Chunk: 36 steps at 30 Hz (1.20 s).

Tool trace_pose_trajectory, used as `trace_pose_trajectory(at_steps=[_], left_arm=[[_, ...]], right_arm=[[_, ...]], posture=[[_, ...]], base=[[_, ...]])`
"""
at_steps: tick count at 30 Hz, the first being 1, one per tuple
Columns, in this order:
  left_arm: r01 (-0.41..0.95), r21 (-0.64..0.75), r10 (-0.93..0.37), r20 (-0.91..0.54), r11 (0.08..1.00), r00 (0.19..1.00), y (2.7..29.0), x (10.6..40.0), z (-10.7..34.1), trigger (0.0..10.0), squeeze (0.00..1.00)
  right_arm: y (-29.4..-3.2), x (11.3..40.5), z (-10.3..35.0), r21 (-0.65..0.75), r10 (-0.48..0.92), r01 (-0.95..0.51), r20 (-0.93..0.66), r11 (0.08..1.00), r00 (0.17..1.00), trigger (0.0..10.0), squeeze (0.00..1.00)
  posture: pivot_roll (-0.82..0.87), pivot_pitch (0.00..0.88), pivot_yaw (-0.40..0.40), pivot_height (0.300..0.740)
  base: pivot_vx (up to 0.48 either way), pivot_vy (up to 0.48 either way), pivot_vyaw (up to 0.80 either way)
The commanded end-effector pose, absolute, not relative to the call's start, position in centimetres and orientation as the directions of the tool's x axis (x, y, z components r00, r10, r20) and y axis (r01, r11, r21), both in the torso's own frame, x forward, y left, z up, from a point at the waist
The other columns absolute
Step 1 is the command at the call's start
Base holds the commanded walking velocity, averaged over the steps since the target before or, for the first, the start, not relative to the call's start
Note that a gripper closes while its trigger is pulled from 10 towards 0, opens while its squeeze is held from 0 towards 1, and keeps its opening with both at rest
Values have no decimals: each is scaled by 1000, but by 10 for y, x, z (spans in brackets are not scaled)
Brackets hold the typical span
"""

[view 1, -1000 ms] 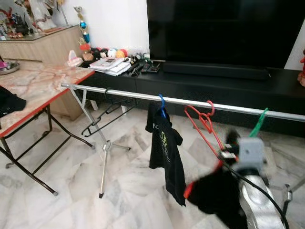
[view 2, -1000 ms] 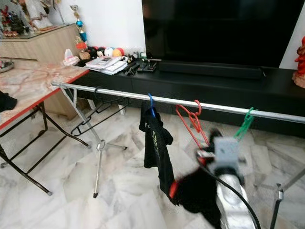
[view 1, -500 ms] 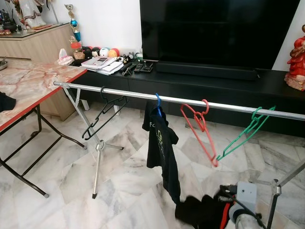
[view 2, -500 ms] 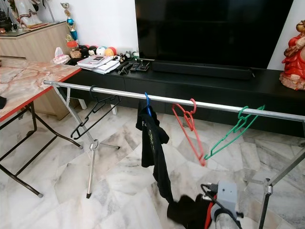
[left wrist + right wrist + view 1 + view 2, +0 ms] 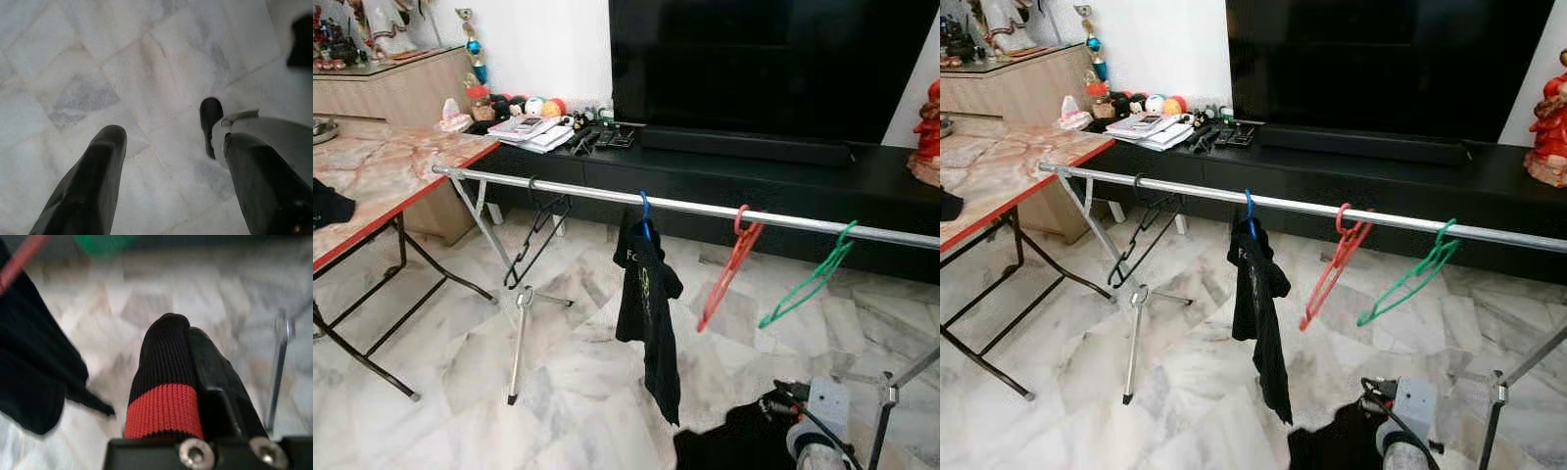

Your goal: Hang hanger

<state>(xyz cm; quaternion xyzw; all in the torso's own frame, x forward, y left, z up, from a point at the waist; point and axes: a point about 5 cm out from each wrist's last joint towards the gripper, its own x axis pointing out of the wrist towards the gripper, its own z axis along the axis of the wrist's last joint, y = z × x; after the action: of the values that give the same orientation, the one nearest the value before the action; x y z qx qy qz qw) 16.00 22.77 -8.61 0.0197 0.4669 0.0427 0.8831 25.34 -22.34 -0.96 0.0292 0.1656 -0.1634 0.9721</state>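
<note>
Red hanger (image 5: 724, 276) hooked over the silver rail (image 5: 558, 186), right of the black shirt (image 5: 646, 294) and left of the green hanger (image 5: 808, 284), hanging slanted rather than square. Right gripper (image 5: 182, 333) low and near, at the right, below the rail, clamped on a black knitted garment (image 5: 164, 409) with a red band. Left gripper (image 5: 176, 134) spread wide over the marble floor (image 5: 73, 63), holding nothing.

Judging by this, hanging looks done, so no further push on the hanger. Best to keep the right arm low and clear of the red hanger's lower end and the shirt hem, to avoid snagging and dragging the hook off the rail. Worth checking the hook for a full seat over the rail before turning away. Hold the garment firmly, away from the stand's leg at the right
</note>
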Motion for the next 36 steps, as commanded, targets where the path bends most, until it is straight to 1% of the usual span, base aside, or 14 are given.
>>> trace_pose_trajectory(at_steps=[1,4,7,8,9,11,16,21,26,30,36], left_arm=[[-87,75,112,-805,993,583,231,164,-83,10000,0],[-88,79,115,-802,993,587,231,165,-83,10000,0],[-87,79,115,-797,993,593,230,165,-83,10000,0],[-91,75,115,-790,993,603,228,167,-82,10000,0],[-91,75,115,-790,993,603,228,167,-82,10000,0],[-87,72,110,-779,994,617,225,171,-81,10000,0],[-82,71,107,-769,994,630,222,178,-78,10000,0],[-89,70,110,-756,994,645,221,185,-75,10000,0],[-94,63,110,-742,994,661,220,194,-71,10000,0],[-106,63,118,-746,992,656,221,196,-70,10000,0],[-110,68,123,-755,992,644,223,195,-71,10000,0]], right_arm=[[-229,264,11,13,-324,333,-202,943,924,10000,0],[-234,259,18,12,-359,365,-163,931,919,10000,0],[-239,244,25,16,-388,391,-105,920,916,10000,0],[-237,235,28,14,-374,377,-84,926,924,10000,0],[-237,235,28,14,-374,377,-84,926,924,10000,0],[-231,222,36,-8,-329,329,-59,944,942,10000,0],[-226,213,40,-35,-269,267,-65,963,961,10000,0],[-224,220,42,-24,-251,250,-77,968,965,10000,0],[-213,244,54,-3,-191,191,-40,982,981,10000,0],[-211,255,54,-7,-175,175,-45,985,984,10000,0],[-211,262,56,-10,-163,163,-48,987,985,10000,0]], posture=[[-28,0,47,740],[-42,2,49,740],[-51,4,52,740],[-55,2,52,740],[-55,2,52,740],[-68,0,50,740],[-81,0,47,740],[-84,0,54,740],[-76,0,54,740],[-68,0,54,740],[-86,0,69,740]], base=[[0,0,0],[0,0,0],[0,0,0],[0,0,0],[0,0,0],[0,0,0],[0,0,0],[0,0,0],[0,0,0],[0,0,0],[0,0,0]])
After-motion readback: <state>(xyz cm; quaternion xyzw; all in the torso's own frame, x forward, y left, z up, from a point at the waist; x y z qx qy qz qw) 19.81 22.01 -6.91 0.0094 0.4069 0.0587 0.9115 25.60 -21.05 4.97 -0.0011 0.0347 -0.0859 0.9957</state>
